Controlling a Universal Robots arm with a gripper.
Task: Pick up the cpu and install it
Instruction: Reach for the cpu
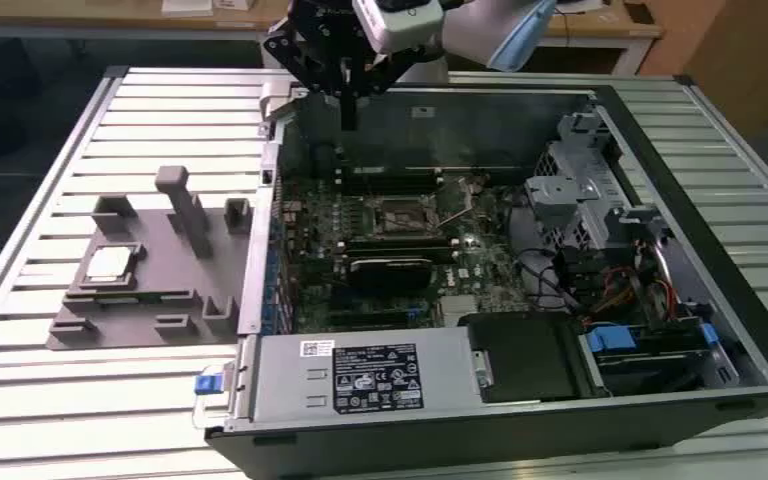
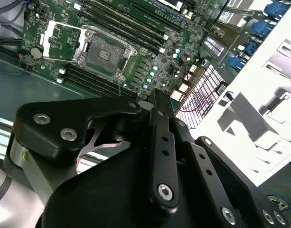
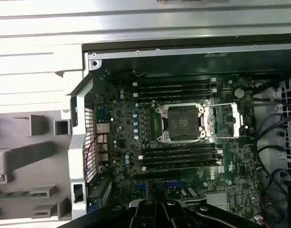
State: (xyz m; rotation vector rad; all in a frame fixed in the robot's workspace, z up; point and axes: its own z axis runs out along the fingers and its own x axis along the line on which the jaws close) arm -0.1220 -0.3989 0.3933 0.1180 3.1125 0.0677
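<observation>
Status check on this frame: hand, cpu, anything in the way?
Hand shut, empty, above case far edge. Cpu on fixture tray, untouched. Socket open, bare.

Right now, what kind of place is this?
Probably a robotics lab or workshop: an open computer case sits on a slatted metal table, a robot gripper hangs above it, and wooden desks stand behind.

I'm working in what looks like a robotics lab or electronics workshop. A slatted metal worktop carries an opened desktop computer case with its motherboard bare, next to a grey moulded fixture tray. Pale wooden desks stand behind.
</observation>
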